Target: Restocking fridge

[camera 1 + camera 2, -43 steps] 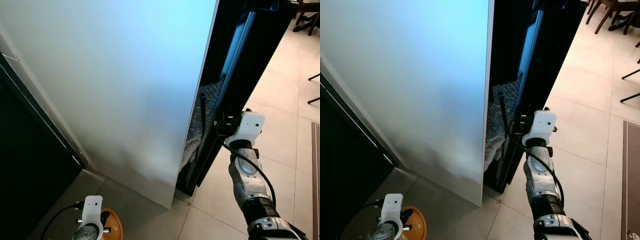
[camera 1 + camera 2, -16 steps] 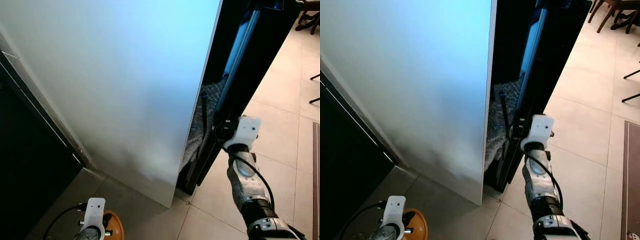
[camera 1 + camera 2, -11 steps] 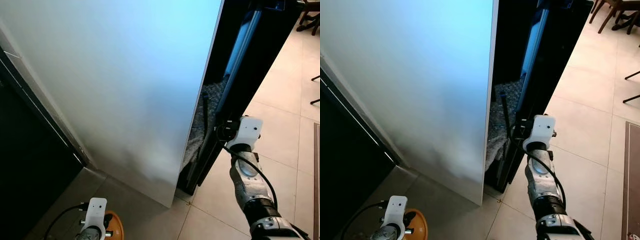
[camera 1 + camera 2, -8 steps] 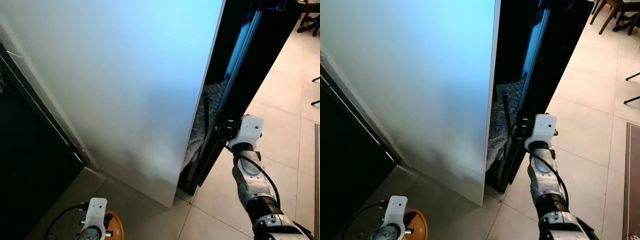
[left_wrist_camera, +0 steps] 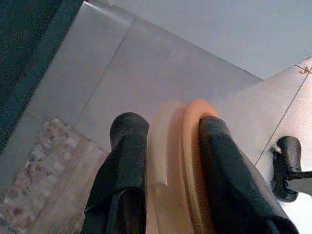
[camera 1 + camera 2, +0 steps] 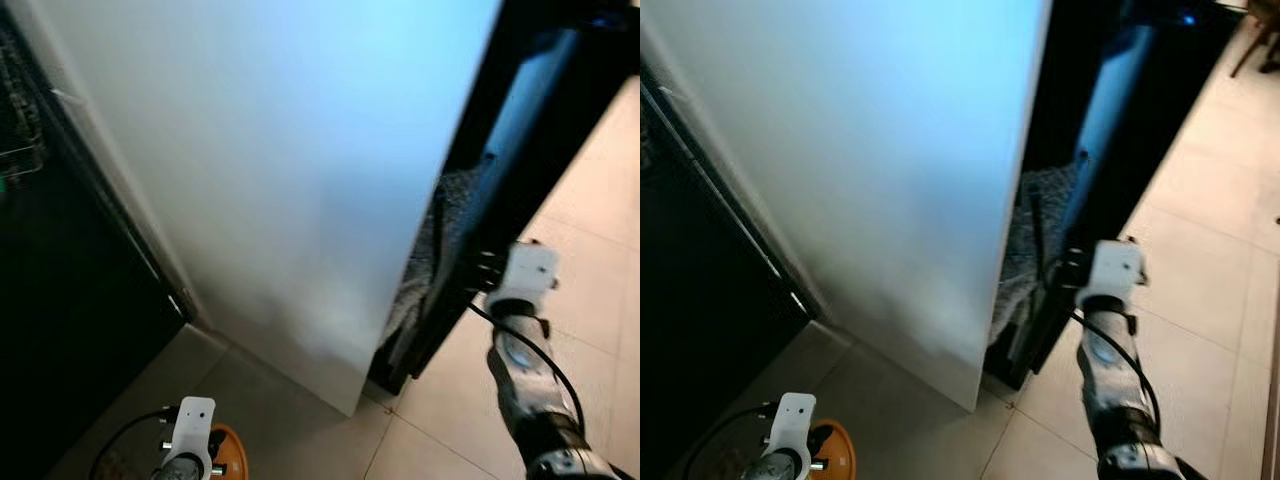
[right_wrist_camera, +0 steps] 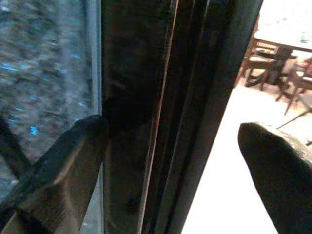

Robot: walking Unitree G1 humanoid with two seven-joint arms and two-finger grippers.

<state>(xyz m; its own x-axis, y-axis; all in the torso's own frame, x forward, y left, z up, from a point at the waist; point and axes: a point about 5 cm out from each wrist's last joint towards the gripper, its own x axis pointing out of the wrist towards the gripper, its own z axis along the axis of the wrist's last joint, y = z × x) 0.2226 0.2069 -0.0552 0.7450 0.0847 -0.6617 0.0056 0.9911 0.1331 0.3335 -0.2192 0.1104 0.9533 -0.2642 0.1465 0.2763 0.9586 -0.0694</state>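
Fridge door (image 6: 520, 170), dark and glossy, stands ajar beside a wide pale panel (image 6: 290, 170), a narrow gap between them showing a mottled grey surface inside. Right gripper (image 7: 175, 161) is up at the door's edge: fingers spread wide, one finger (image 7: 58, 161) on the inner side by the gap, the other on the outer floor side, door edge between them but not clamped. From the head views the right arm reaches forward to that edge at about mid height.

Left gripper (image 5: 168, 161) hangs low near the tiled floor (image 6: 590, 250), closed on an orange item (image 5: 187, 161) with a rounded rim; what it is exactly cannot be told, likely the item to stock. Fingers press it from both sides.

Progress, as judged: early. Door only partly open, the gap too narrow to pass anything through. Nothing placed inside yet. Left to do: swing the door wider, bring the orange item up and in, set it on a shelf, release, shut the door. Fridge shelves are not visible, so free space inside is unknown.
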